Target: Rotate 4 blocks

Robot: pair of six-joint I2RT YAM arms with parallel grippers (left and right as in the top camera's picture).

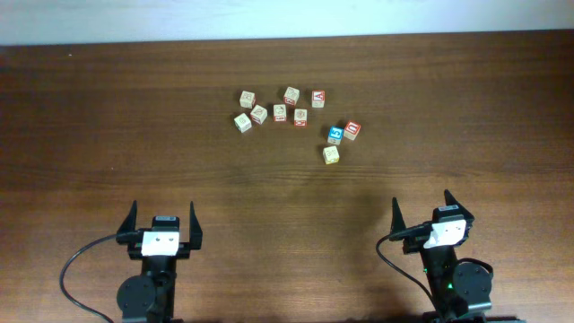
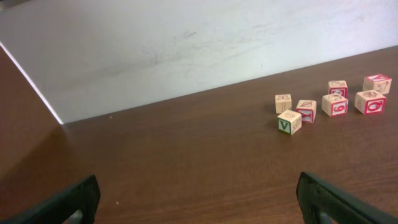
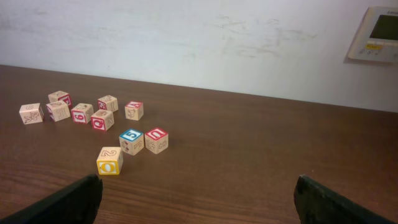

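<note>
Blocks (image 1: 335, 135): loose cluster on far middle of surface (image 1: 134, 152), well apart from both my grippers. My left gripper (image 1: 162, 211): jaws wide, empty. My right gripper (image 1: 421, 201): jaws wide, empty.

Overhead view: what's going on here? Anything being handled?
Nothing is being handled yet. The left arm and right arm sit at the near edge of the table, jaws open and empty. The alphabet blocks lie in a loose cluster toward the far side, none touched by an arm. The yellow-framed block is the one closest to the arms' edge.
</note>
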